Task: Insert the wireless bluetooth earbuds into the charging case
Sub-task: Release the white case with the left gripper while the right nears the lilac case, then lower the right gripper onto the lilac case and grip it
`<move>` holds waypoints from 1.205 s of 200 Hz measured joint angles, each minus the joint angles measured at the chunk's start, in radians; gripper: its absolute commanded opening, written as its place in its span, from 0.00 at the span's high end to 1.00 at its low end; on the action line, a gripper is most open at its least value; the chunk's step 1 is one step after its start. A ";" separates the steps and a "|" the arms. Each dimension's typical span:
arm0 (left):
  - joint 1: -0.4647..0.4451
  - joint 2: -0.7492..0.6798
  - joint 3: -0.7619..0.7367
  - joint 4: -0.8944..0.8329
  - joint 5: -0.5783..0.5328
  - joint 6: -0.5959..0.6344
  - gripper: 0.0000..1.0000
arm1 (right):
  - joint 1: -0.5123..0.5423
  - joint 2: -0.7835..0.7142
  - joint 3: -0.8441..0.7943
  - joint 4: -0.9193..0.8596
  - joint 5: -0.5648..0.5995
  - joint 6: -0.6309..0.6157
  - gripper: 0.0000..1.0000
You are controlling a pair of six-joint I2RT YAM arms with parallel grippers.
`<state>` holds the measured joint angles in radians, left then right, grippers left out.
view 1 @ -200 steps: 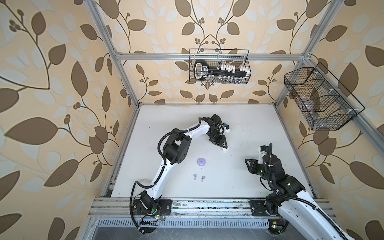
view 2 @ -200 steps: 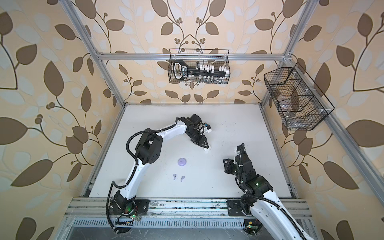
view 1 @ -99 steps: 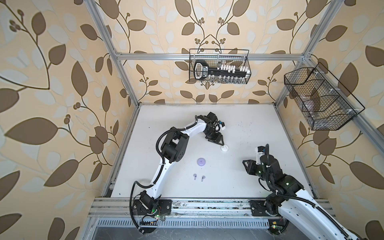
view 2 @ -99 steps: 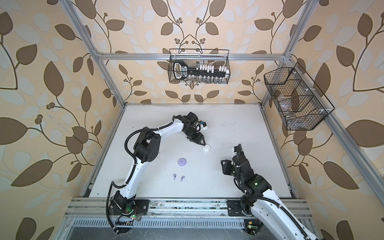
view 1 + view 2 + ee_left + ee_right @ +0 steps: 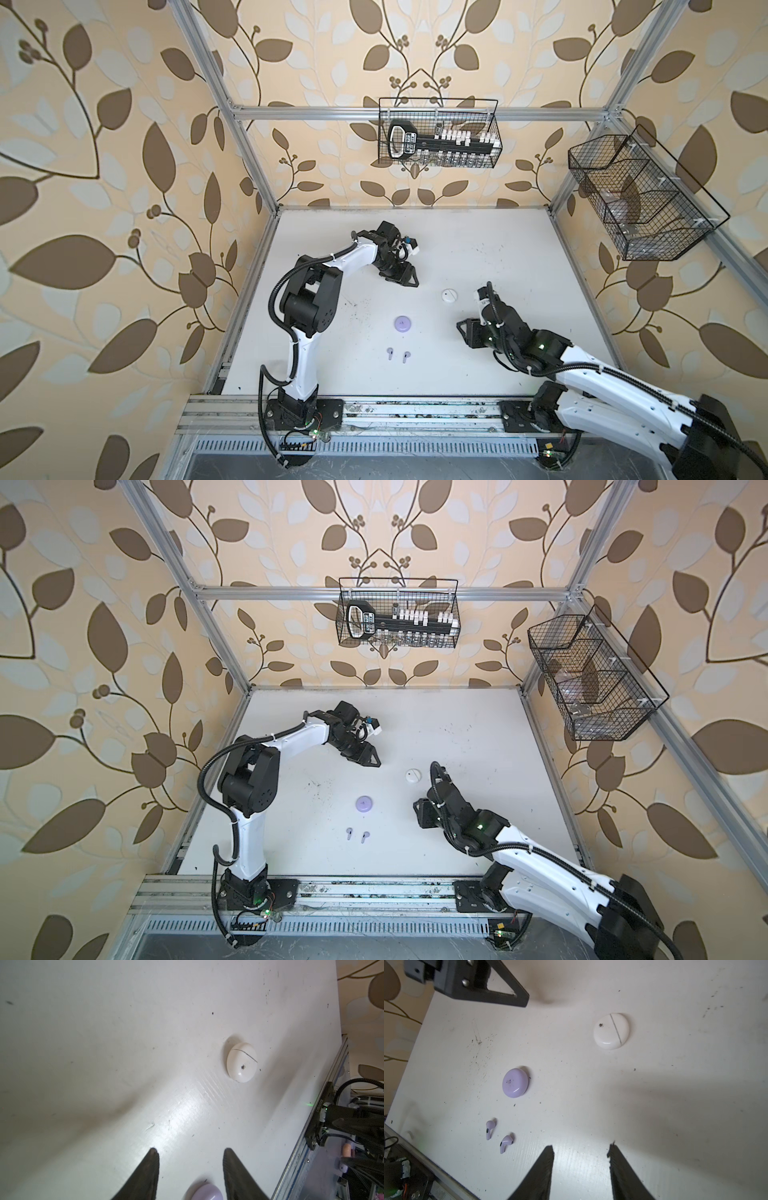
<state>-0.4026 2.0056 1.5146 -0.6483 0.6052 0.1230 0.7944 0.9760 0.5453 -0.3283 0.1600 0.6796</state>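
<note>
Two pale lilac earbuds [image 5: 390, 353] [image 5: 406, 356] lie side by side on the white table near its front; the right wrist view shows them too [image 5: 490, 1129] [image 5: 506, 1142]. A closed lilac charging case [image 5: 402, 323] [image 5: 515, 1083] sits just behind them. A closed white case [image 5: 449, 295] [image 5: 413, 775] [image 5: 241, 1062] [image 5: 611, 1031] lies farther back and to the right. My left gripper [image 5: 409, 281] [image 5: 190, 1152] hangs open and empty, behind and left of the white case. My right gripper [image 5: 463, 332] [image 5: 581, 1149] is open and empty, right of the lilac case.
A wire basket [image 5: 439, 133] with a black tool hangs on the back wall. A second wire basket [image 5: 640, 199] hangs on the right wall. An aluminium rail [image 5: 395, 409] runs along the table's front edge and carries both arm bases.
The white case, covered by the left gripper a second ago, now lies free on the table. The left gripper has drawn back toward the far left. Both grippers' jaws have widened, and the right gripper shifted left.
</note>
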 measured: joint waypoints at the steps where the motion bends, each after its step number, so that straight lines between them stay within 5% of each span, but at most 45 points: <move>1: 0.003 -0.006 -0.004 0.000 -0.001 0.002 0.50 | 0.002 0.006 0.003 0.002 0.001 0.000 0.54; 86: 0.092 -0.277 -0.285 0.104 -0.089 0.161 0.49 | 0.174 0.533 0.359 0.100 0.039 -0.056 0.49; 116: 0.220 -0.278 -0.310 0.158 -0.056 0.129 0.51 | 0.195 0.674 0.459 0.085 0.051 -0.083 0.47; 149: 0.331 -0.277 -0.310 0.209 -0.025 0.078 0.51 | 0.205 0.763 0.524 0.069 0.056 -0.095 0.43; 241: 0.305 -0.258 -0.327 0.256 0.053 0.023 0.52 | 0.236 0.897 0.608 -0.004 0.119 -0.097 0.36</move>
<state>-0.0975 1.7477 1.1877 -0.3927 0.6579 0.1459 1.0306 1.8732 1.1530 -0.3321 0.2790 0.5831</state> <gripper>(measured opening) 0.485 0.642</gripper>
